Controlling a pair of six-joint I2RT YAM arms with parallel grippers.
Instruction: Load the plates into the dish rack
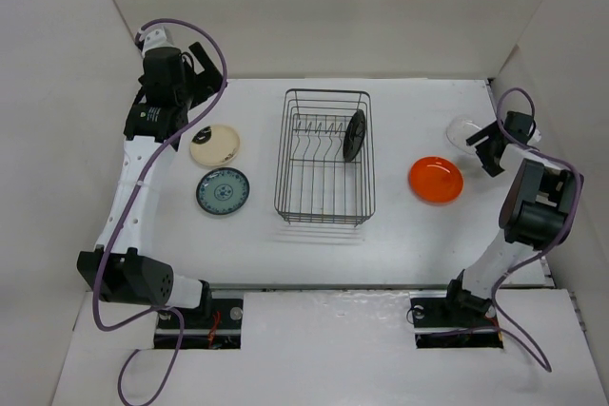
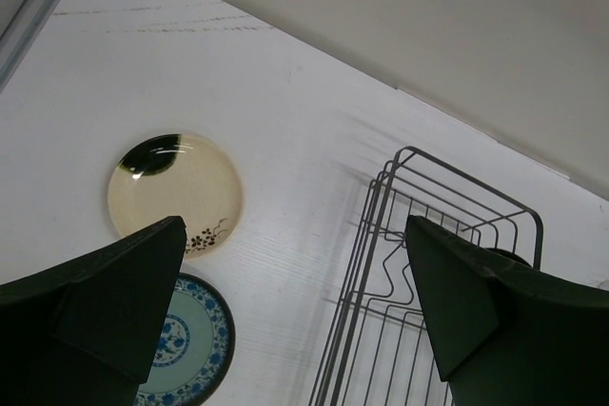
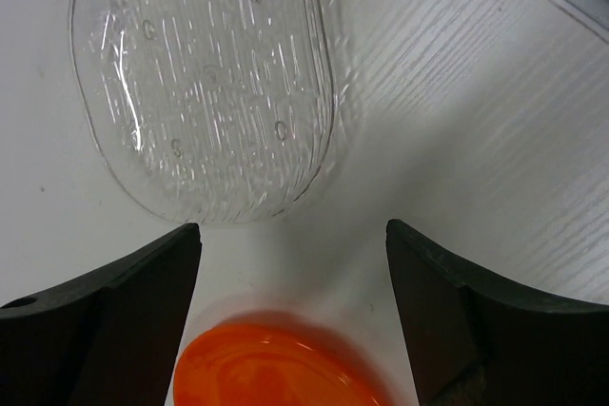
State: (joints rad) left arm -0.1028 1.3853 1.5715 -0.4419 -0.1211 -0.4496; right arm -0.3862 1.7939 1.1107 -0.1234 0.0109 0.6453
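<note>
One black plate [image 1: 355, 134] stands in the rack [image 1: 328, 92] mid-frame; cream plate [image 1: 214, 145] and blue plate [image 1: 223, 191] lie left of it, orange plate [image 1: 436, 179] and clear plate [image 1: 466, 130] right, on the desk [image 1: 400, 235]. The left fingers [image 2: 95, 320] and right fingers [image 3: 114, 311] gape empty; next, probably, a rim grasp on the clear plate

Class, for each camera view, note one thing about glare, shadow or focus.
Top external: soft even light, only a faint shadow by the dish rack. Left wrist: a white glare spot on the dark mark of the cream plate. Right wrist: the clear plate glints sharply; the orange plate looks blurred.
</note>
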